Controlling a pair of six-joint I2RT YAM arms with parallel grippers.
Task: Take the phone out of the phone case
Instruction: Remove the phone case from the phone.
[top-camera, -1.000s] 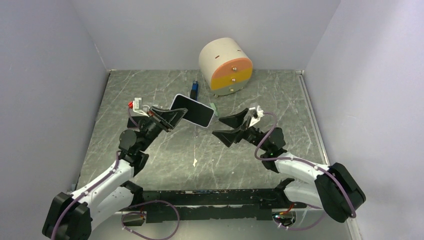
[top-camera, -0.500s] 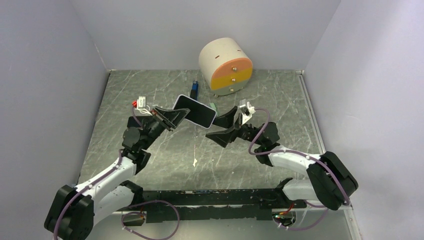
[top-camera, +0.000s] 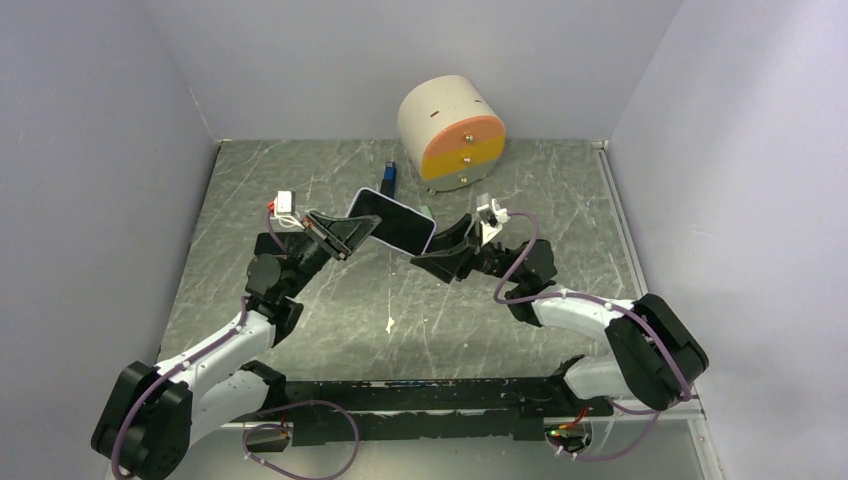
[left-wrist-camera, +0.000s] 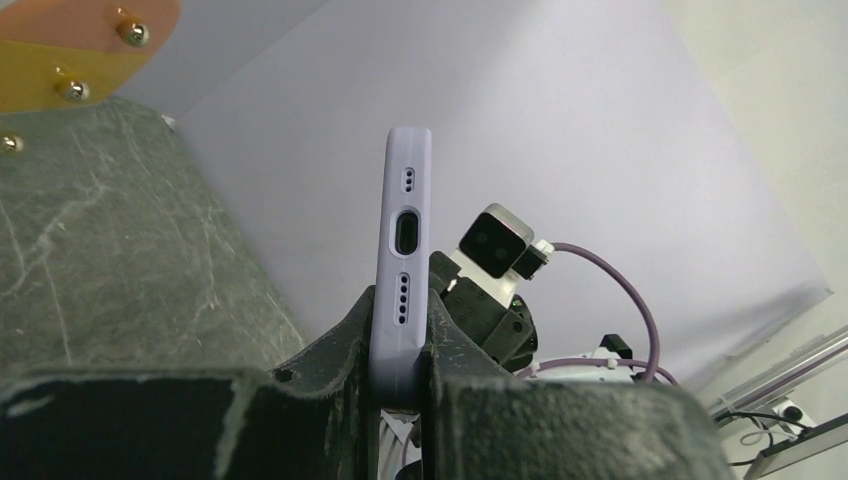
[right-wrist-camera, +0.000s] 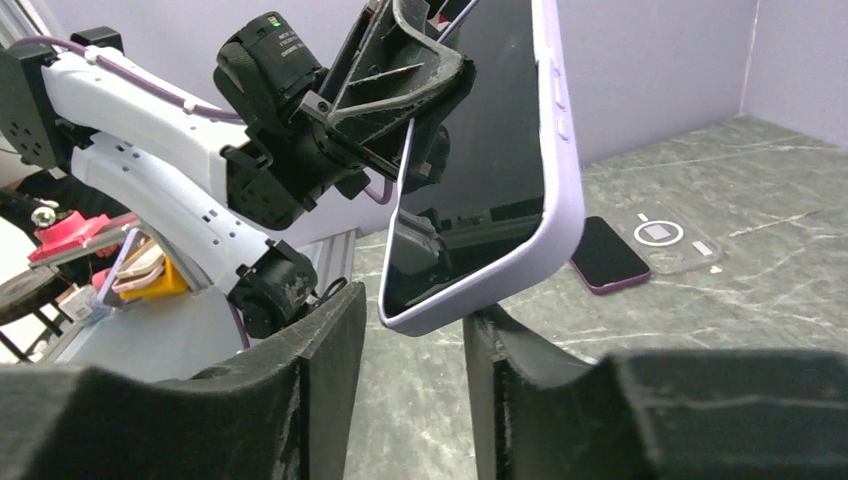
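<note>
In the left claw, the phone case, lower end hidden.

Reaches both arms inward from bent elbows, grippers nearly meeting.
Clamps left gripper tight on phone case, lifted off the table; sets right gripper with jaws apart on either side of its corner.

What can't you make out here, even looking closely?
- Lower end of the phone case: left wrist view, buried between the left pincer fingers.
- Whether the right pincer touches the case yet: right wrist view, its corner overlaps one finger's edge; top view, fingers cover it.
- Small blue thing at the back: top view, too small to identify.
- Dark slab on the table: right wrist view, partly behind the case.
</note>
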